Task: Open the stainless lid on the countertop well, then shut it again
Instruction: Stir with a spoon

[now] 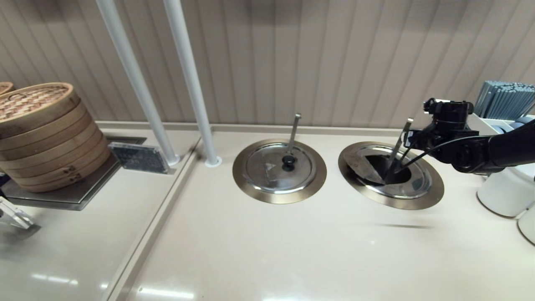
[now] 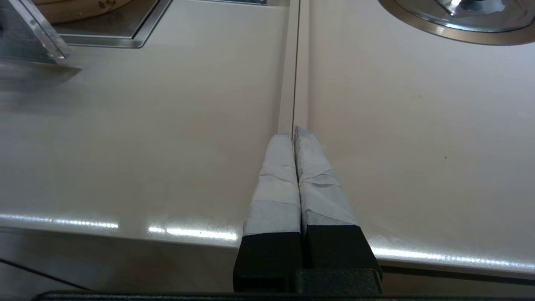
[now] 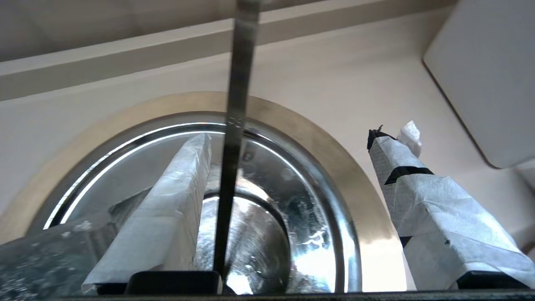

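Note:
The stainless lid (image 1: 411,182) lies in the countertop well (image 1: 432,192) at the right, its pale triangular patch (image 1: 368,167) on the left side. The slanted ladle rod (image 1: 400,144) rises through it. My right gripper (image 1: 407,144) hangs just above the lid, open. In the right wrist view the right gripper (image 3: 290,138) spans the lid (image 3: 292,200) and the flange (image 3: 347,167), with the rod (image 3: 236,104) close beside one taped finger (image 3: 179,200). The lid's centre is dark with reflection and the knob does not show clearly. My left gripper (image 2: 294,131) is shut and empty, low over the counter seam near the front edge.
A twin lid (image 1: 279,168) with black knob (image 1: 288,160) and near-vertical rod covers the left well. Two white poles (image 1: 190,79) stand to the left of it. Bamboo steamers (image 1: 42,133) sit far left. White containers (image 1: 508,188) and a chopstick holder (image 1: 503,98) crowd the right arm.

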